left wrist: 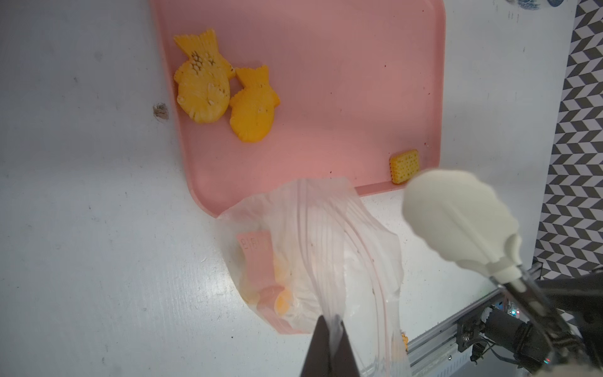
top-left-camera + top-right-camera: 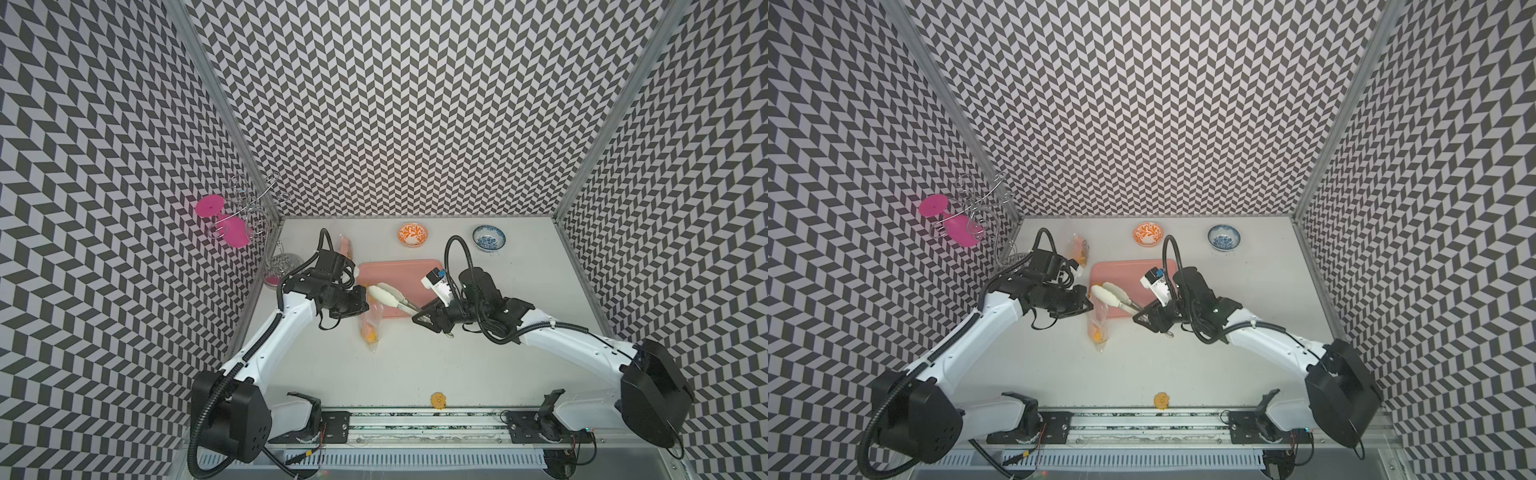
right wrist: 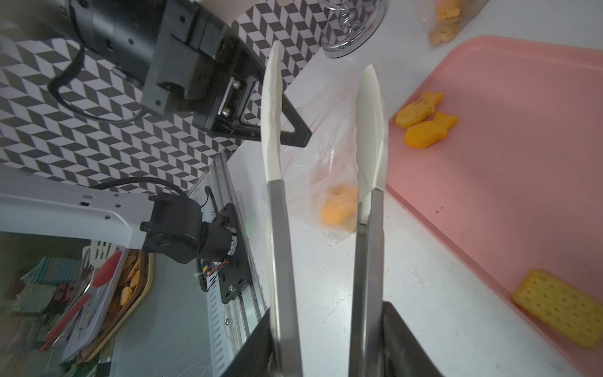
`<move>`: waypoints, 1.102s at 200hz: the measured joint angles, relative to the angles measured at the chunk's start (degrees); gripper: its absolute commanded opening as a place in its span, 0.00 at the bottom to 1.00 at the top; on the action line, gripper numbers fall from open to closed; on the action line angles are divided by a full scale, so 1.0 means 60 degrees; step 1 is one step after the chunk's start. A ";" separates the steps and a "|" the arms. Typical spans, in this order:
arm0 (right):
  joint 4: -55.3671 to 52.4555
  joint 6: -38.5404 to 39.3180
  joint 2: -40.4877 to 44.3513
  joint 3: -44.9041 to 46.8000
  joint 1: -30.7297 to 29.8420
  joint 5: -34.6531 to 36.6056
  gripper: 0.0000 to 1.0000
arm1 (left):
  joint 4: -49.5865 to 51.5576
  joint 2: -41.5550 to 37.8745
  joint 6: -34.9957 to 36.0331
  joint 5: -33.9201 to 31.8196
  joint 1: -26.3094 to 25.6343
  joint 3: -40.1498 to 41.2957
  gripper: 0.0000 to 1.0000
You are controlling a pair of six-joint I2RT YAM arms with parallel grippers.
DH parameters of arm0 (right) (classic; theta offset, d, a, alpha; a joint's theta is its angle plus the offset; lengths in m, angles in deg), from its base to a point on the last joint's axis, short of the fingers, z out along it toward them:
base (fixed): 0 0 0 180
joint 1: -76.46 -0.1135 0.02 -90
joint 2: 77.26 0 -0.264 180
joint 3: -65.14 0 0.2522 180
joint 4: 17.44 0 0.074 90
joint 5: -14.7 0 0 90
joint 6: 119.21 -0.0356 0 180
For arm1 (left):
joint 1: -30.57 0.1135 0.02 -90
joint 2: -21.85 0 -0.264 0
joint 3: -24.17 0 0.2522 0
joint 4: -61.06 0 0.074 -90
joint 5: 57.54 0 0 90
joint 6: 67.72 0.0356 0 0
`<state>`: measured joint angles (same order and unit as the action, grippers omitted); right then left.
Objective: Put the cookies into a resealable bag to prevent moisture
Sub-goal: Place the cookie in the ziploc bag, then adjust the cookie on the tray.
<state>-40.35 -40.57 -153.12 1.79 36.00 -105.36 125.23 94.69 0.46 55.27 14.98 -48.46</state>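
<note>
Left gripper [image 1: 330, 326] is pinched tight on the bag [image 1: 326, 241] rim, lifting the mouth open at the 7 o'clock corner of the tray [image 1: 326, 81]. Right gripper [image 3: 326, 313] is clamped on the tongs [image 3: 280, 212]. Their white tips stand apart over that mouth with nothing between them. One orange cookie [image 3: 337, 209] lies low in the bag.

Left to collect:
- two fish [image 1: 202, 91], touching each other near the tray's 9 o'clock edge
- a cracker [image 1: 404, 166] just inside the rim toward 5 o'clock
- a round stray [image 2: 438, 400] at 6 o'clock by the front rail

With the tongs empty, I judge the next fetch is the step in hand. Raise the tips straight up first. Snag that thin film and it could tear out of the pinch.

Then swing to the fish, the nearest pick. Straddle one across its narrow middle and come down flat so its neighbour isn't shoved. Squeeze gently, since a hard nip may crumble it or shoot it sideways. Carry it well inside the mouth before letting go. The left should hold its pinch high so the rim doesn't sag shut.
</note>
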 measured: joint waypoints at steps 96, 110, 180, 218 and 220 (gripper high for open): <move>-0.5464 0.3413 0.0401 -0.1239 0.1311 0.4313 0.48 | 0.0040 0.0004 0.0120 -0.0033 0.0000 0.0000 0.00; -0.5814 0.3840 -0.0018 -0.1545 0.1311 0.4615 0.48 | 0.0040 0.0000 0.0146 -0.0033 0.0004 0.0000 0.00; -0.6532 0.5053 -0.1027 -0.1872 0.1188 0.5198 0.47 | 0.0025 0.0076 0.0215 -0.0033 0.0000 0.0004 0.00; -0.6419 0.5249 -0.1523 -0.2073 0.1024 0.5315 0.47 | 0.0018 0.0106 0.0244 -0.0033 0.0000 0.0007 0.00; -0.6408 0.5260 -0.1548 -0.2087 0.1016 0.5319 0.47 | 0.0015 0.0106 0.0244 -0.0033 0.0000 0.0007 0.00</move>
<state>-78.80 -9.01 -162.40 -10.73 42.09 -73.45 125.32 95.32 1.92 55.07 14.98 -48.42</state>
